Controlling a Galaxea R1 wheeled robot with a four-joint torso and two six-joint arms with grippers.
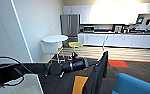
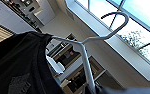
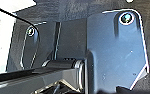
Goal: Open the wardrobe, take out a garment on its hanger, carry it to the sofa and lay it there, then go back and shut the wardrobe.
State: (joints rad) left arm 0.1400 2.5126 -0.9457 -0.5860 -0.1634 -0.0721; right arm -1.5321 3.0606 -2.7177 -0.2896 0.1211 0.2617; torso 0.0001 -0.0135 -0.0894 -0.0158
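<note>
My left arm reaches in from the left, and my left gripper (image 1: 92, 62) is shut on the white hanger (image 1: 102, 48). The black garment (image 1: 97, 75) hangs from it, draping down toward the floor. In the left wrist view the hanger (image 2: 87, 62) shows close up with its curved hook up against the windows, and the black garment (image 2: 16, 67) hangs over its shoulder. The blue sofa (image 1: 134, 85) is low at the right, just beyond the garment. The right wrist view looks down at dark carpet behind the robot's own plate.
A white wall (image 1: 36, 30) runs along the left. A round white table (image 1: 55, 38), a white chair (image 1: 49, 48) and a yellow stool (image 1: 74, 44) stand ahead. A steel fridge (image 1: 70, 25) and a long kitchen counter (image 1: 121, 40) line the far wall.
</note>
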